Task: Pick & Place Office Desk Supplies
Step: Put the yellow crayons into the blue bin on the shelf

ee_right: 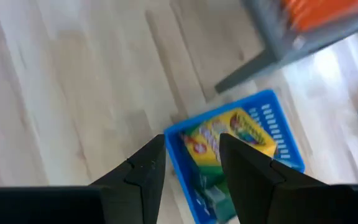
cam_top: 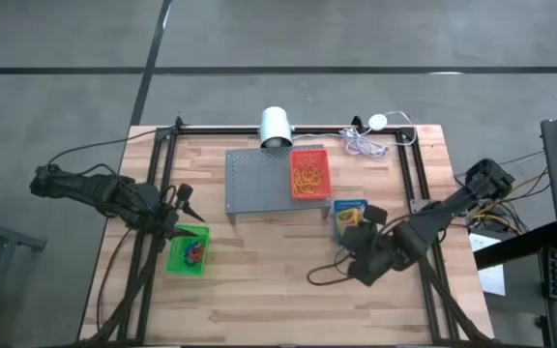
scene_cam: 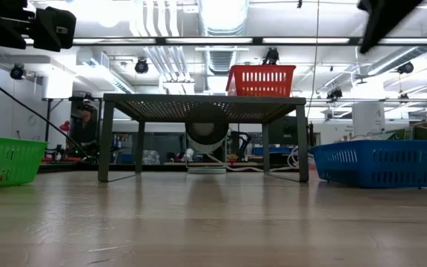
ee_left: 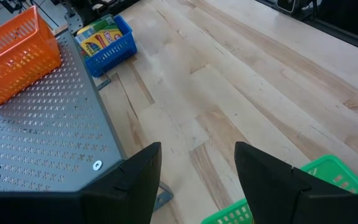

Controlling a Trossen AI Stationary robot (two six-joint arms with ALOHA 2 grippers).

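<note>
The green-and-yellow crayon box (ee_right: 229,140) lies inside the blue plastic mesh basket (ee_right: 278,134), on the right side of the wooden tabletop (cam_top: 269,261). The right gripper (ee_right: 191,163) hangs just above this basket. Its two dark fingers (ee_right: 143,168) are spread apart and hold nothing.

The thin orange rubber bands (cam_top: 307,176) lie in the red plastic mesh basket (cam_top: 310,156). That basket sits on top of the grey metal stand with little holes (cam_top: 254,184), at the stand's right end, near the back of the tabletop.

The small red and blue bands (cam_top: 193,252) lie in the green plastic mesh basket (cam_top: 184,262) on the left side of the tabletop. The left gripper (ee_left: 197,171) is right by this basket, up above the tabletop. Its fingers (ee_left: 132,177) are also spread apart with nothing between them.

A white round lamp (cam_top: 276,126) sits at the back edge, and a bundle of white cord (cam_top: 366,145) lies beside it
</note>
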